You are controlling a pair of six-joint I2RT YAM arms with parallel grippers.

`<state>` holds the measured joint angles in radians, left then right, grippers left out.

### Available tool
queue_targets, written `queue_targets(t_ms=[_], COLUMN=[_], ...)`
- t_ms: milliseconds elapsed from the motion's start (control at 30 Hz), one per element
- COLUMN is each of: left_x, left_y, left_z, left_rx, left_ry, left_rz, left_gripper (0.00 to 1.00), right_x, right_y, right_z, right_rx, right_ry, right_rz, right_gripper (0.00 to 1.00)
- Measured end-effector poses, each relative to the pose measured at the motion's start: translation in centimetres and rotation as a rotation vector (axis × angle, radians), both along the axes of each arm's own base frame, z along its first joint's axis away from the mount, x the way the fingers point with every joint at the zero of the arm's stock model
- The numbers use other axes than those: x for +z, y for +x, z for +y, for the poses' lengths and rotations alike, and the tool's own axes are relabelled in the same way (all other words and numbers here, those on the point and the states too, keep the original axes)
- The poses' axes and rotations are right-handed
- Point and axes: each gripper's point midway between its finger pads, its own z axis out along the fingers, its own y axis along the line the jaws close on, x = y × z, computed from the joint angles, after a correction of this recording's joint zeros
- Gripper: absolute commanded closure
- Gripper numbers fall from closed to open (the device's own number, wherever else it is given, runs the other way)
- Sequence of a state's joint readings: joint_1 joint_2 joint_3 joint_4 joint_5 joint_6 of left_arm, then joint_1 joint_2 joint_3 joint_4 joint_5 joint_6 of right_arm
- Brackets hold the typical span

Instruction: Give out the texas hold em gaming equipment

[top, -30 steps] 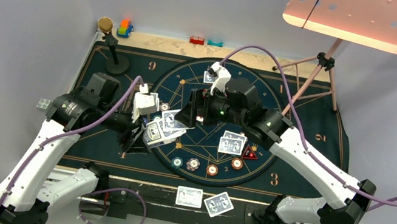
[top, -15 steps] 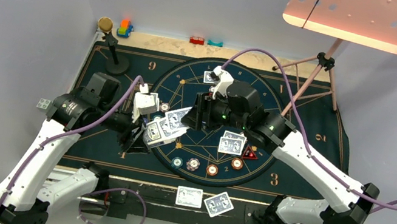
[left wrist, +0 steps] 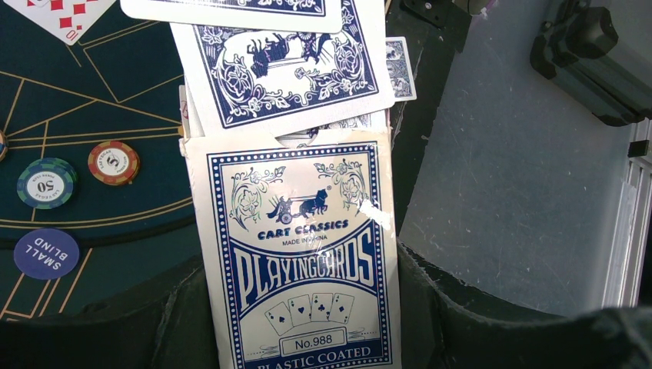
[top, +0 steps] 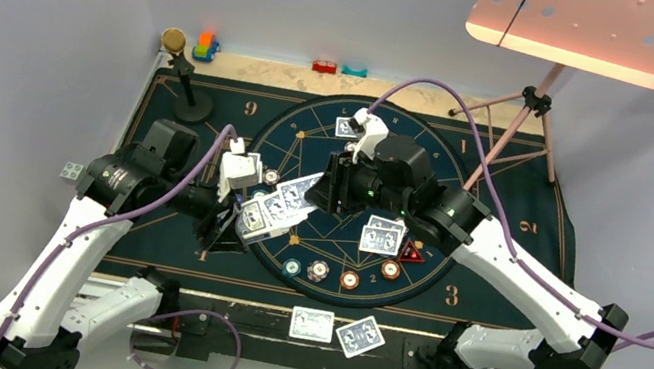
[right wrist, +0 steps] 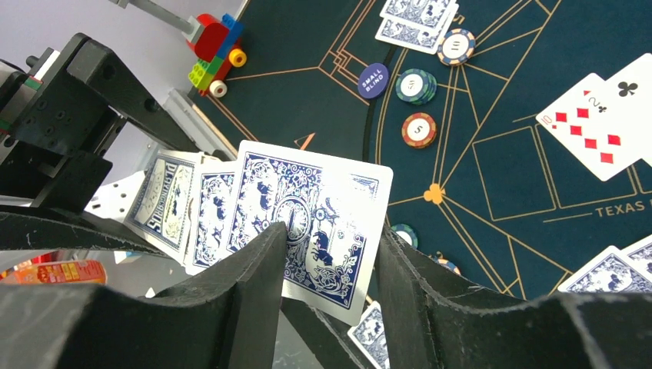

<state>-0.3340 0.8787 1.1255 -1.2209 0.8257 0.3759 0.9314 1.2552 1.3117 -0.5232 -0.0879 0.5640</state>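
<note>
Spotter: Your left claw is pressed together on the card pack. Loose cards fan out of the pack's open end over the middle of the desk. The top card of that fan is the one that matters.

Checker: Which way does it lie from your right claw?

Spotter: Straight ahead. In the right wrist view the card shows in the gap between the two fingers, which stand apart, and your right claw already has hold of it. Its long axis runs from the pack toward your right claw, so the right arm is the nearer one. I judge the draw should go along that axis, away from the pack.

Checker: What is underneath?

Spotter: Dark felt mat, flat, with gold lines. On it lie poker chips in a row, a small-blind button and face-up cards. A blue-backed pair lies just beside the red triangular marker, and another card lies at the far side. Two more cards sit at the near edge.

Checker: Is there room to move?

Spotter: It is tight between your two claws, which are close together left of the mat's centre. There is bare mat to the right. The neighbouring fanned cards overlap the top one, so a second card could drag out with it.
</note>
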Motion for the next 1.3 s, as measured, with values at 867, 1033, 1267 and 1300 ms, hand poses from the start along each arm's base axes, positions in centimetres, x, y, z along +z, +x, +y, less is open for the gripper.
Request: queue_targets(t_ms=[867, 1033, 1267, 1300], left_x=[0.0, 0.0, 0.0, 0.0], left_y=[0.0, 0.0, 0.0, 0.0], left_z=[0.0, 0.0, 0.0, 0.0], left_rx=[0.0, 0.0, 0.0, 0.0], left_ry=[0.0, 0.0, 0.0, 0.0], left_rz=[0.0, 0.0, 0.0, 0.0], left_gripper=[1.0, 1.0, 1.0, 1.0], right_x=[2.1, 2.7, 3.2, 3.2], right_y=[0.4, 0.2, 0.1, 0.1], right_z=[-1.5, -1.4, -1.3, -1.3], right_rx=[-0.052, -0.05, -0.045, -0.044], right_ry=[-0.034, -0.032, -0.021, -0.019], right_rz=[-0.091, -0.108, -0.113, -0.113], right_gripper=[0.74, 0.84, 0.89, 0.89])
